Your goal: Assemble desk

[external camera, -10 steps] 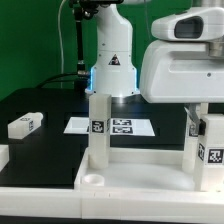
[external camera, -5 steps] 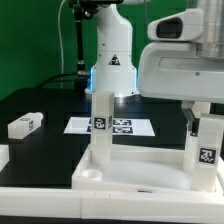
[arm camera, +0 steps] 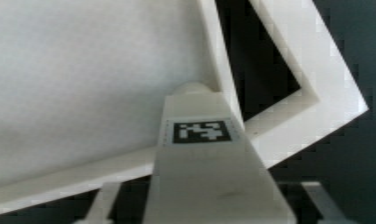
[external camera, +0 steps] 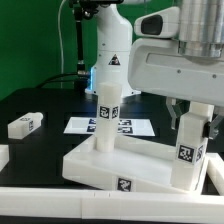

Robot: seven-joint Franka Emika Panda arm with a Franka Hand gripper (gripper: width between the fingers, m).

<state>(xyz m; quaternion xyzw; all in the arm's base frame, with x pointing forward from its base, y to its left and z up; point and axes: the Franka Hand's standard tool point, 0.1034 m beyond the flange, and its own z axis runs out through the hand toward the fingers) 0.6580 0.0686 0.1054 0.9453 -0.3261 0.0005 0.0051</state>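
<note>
Your tabletop (external camera: 95,166) lies flat on the black table (external camera: 45,100), skewed, with its long axis slanting toward the exterior view's right. Two legs stand upright in it. The gripper (external camera: 192,118) straddles a third upright leg (external camera: 188,152); you cannot tell whether it is clamped or loose. There is open room on that view's left, around a loose leg (external camera: 25,125).

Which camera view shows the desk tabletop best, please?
The exterior view: there most of the white tabletop shows, with its raised rim, an edge tag and three upright legs in it, one mostly hidden. The wrist view shows only part of its flat face and rim, behind one tagged leg.
</note>
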